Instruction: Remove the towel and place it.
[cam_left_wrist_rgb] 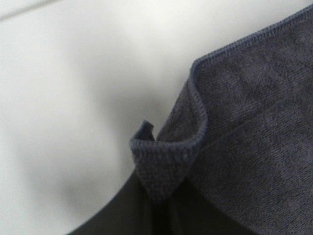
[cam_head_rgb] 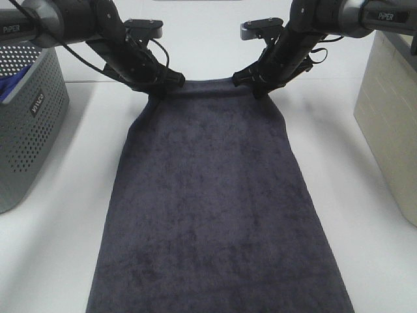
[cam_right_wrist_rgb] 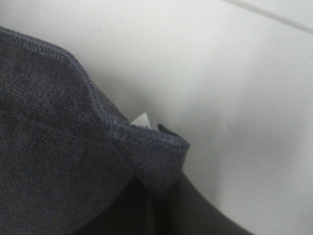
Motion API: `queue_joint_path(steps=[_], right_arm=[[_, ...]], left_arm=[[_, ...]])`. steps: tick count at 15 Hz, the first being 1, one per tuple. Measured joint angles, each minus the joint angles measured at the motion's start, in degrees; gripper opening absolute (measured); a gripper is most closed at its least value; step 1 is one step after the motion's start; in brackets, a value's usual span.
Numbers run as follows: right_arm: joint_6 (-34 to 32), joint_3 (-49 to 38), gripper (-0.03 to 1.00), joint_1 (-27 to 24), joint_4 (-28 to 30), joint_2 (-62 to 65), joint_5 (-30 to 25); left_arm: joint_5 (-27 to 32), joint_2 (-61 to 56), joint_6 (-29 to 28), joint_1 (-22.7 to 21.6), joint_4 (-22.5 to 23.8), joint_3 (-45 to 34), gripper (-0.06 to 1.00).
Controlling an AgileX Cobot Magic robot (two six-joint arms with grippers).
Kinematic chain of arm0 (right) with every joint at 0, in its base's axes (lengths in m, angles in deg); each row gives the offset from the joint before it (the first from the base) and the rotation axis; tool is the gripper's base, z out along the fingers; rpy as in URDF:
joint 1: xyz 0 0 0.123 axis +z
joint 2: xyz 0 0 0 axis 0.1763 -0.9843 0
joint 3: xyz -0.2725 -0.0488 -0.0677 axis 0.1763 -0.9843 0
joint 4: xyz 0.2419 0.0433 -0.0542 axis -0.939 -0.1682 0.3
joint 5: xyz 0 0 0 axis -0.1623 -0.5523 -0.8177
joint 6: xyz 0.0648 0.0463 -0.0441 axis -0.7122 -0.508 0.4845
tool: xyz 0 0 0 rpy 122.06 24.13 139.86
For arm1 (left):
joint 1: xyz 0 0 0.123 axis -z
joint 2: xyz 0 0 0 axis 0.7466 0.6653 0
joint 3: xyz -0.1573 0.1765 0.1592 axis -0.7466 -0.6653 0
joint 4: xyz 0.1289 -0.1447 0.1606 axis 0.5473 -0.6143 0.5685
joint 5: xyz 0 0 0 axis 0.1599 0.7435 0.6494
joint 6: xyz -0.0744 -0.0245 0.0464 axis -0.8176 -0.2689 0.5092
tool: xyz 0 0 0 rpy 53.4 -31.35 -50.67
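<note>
Towel (cam_head_rgb: 215, 208) lies flat on the white counter (cam_head_rgb: 58, 248) except at the raised far corners, long axis running from the arms toward the near edge of the exterior high view, where it runs out of frame; surface smooth, no big wrinkles; far hem bows slightly between the two grip points.

Left end effector (cam_head_rgb: 159, 90) is on the far left corner; fingers pressed together on the cloth; left wrist view shows that corner curled over into a small fold with the hem stitching visible, dark fingers just behind it.

Right end effector (cam_head_rgb: 257, 88) is on the far right corner; likewise pinching the towel; right wrist view shows the hemmed corner bunched at the fingers, with a small white tag (cam_right_wrist_rgb: 143, 120) poking out beside the hem.

Both corners are held up, clear of the counter.

Grey perforated basket (cam_head_rgb: 26, 124) stands left of the towel, apart from it; blue cloth (cam_head_rgb: 12, 85) inside it at the rim.

Beige bin (cam_head_rgb: 391, 111) stands right of the towel, also apart.
</note>
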Motion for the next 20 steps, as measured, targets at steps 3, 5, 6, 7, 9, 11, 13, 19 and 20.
queue_joint_path(steps=[3, 5, 6, 7, 9, 11, 13, 19, 20], right_arm=[[0.0, 0.0, 0.02, 0.0, 0.1, 0.6, 5.7], [0.0, 0.0, 0.02, 0.0, 0.7, 0.6, 9.2], [0.0, 0.0, 0.02, 0.0, 1.6, 0.6, 12.3], [0.0, 0.0, 0.02, 0.0, 1.8, 0.6, 13.4], [0.0, 0.0, 0.02, 0.0, 2.6, 0.6, 16.4], [0.0, 0.0, 0.02, 0.0, 3.0, 0.6, 19.0], [0.5, 0.0, 0.02, 0.0, 3.0, 0.6, 21.9], [2.9, -0.1, 0.02, 0.0, 3.0, 0.3, 27.6], [3.0, -0.1, 0.02, 0.0, 3.0, 0.3, 28.1]], left_arm=[[-5.2, 0.0, 0.0, -0.1, 1.5, 2.2, 0.00], [-8.9, 0.0, 0.0, -0.1, 2.1, 2.3, 0.00], [-12.7, 0.0, 0.0, -0.1, 3.0, 2.3, 0.00], [-14.0, 0.0, 0.2, -0.1, 3.4, 2.3, 0.00], [-16.8, 0.0, 0.2, -0.1, 4.3, 2.3, 0.00], [-19.3, 0.0, 0.2, -0.1, 4.5, 2.3, 0.00], [-20.8, 0.2, 0.3, -0.1, 4.9, 2.3, 0.00], [-25.3, 1.4, 0.4, -0.1, 6.5, 2.3, 0.00], [-25.4, 1.4, 0.4, -0.1, 7.3, 2.3, 0.00]])
